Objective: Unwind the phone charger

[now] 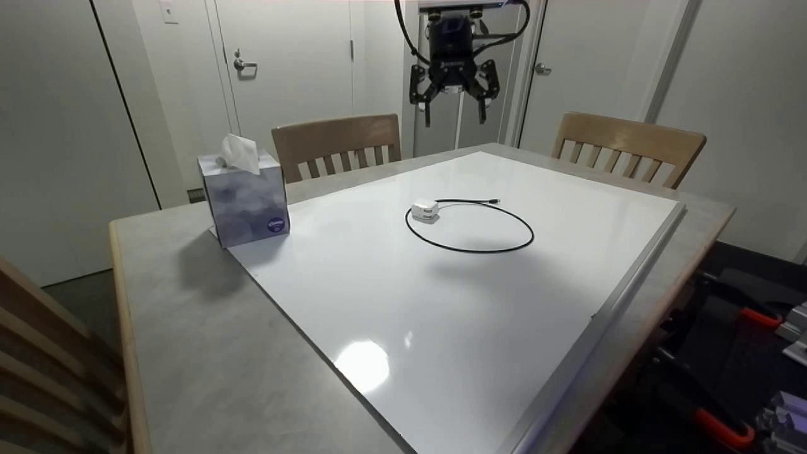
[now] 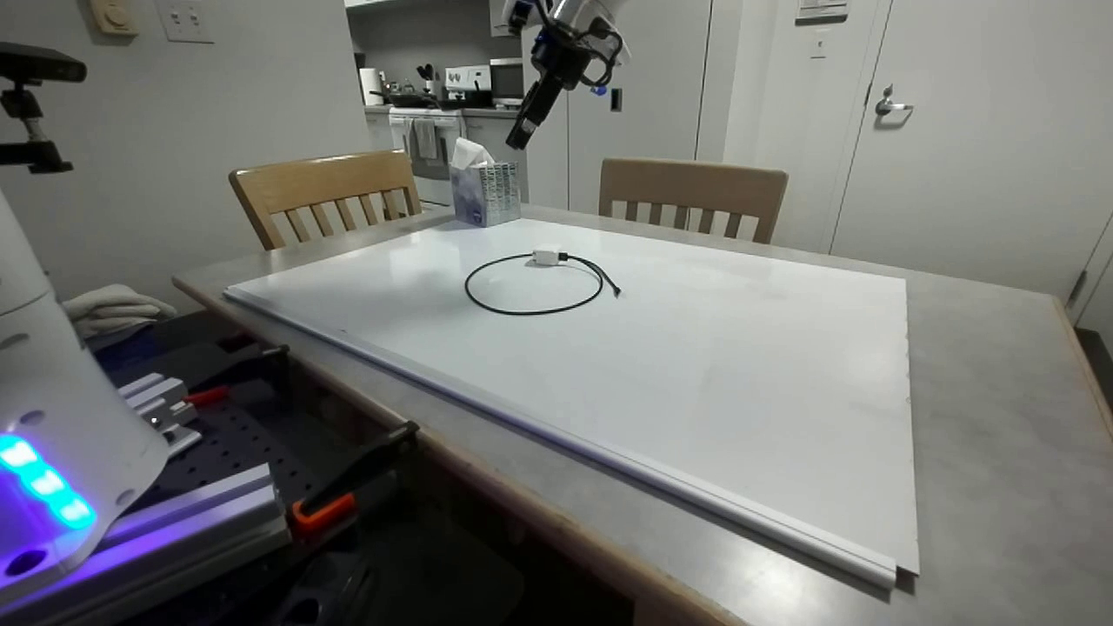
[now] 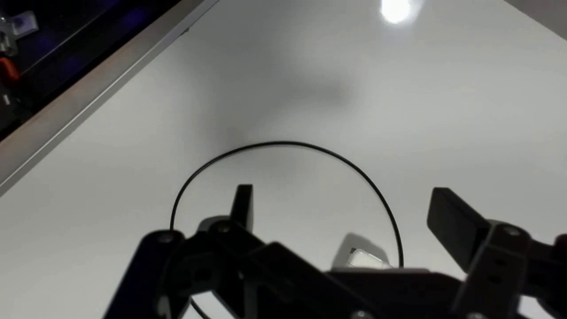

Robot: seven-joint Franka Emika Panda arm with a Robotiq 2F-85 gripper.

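Nearest the camera in the wrist view is your gripper (image 3: 343, 197), its two fingers (image 3: 456, 221) set wide apart with nothing held between them. Beyond the fingers, you see the phone charger (image 1: 479, 251) lying on the whiteboard (image 2: 739, 391). Note that its thin black cable (image 3: 283, 143) forms one broad loop, spread on the surface. Locate the white plug (image 1: 424, 209) at the edge of this loop; in the wrist view, the gripper body hides part of it. The small dark connector (image 1: 494, 202) rests just outside the loop, near where two lengths of cable run close together. In both exterior views, your gripper hangs at the end of the arm (image 2: 574, 10), raised above the whiteboard and well apart from the phone charger. The whiteboard lies on the gray table (image 1: 214, 366), with a long rail (image 2: 783, 526) along the side facing the robot base (image 2: 69, 374). A tissue box (image 1: 249, 205) stands at one corner of the whiteboard, with a white tissue (image 1: 243, 153) protruding from its top. Wooden chairs (image 1: 340, 133) stand around the table. In an exterior view, the robot base shows lit blue lamps (image 2: 43, 480), and an orange handle (image 2: 323, 515) sits near it, below the table edge. Beyond the table, a white stove (image 2: 449, 130) stands in the background.
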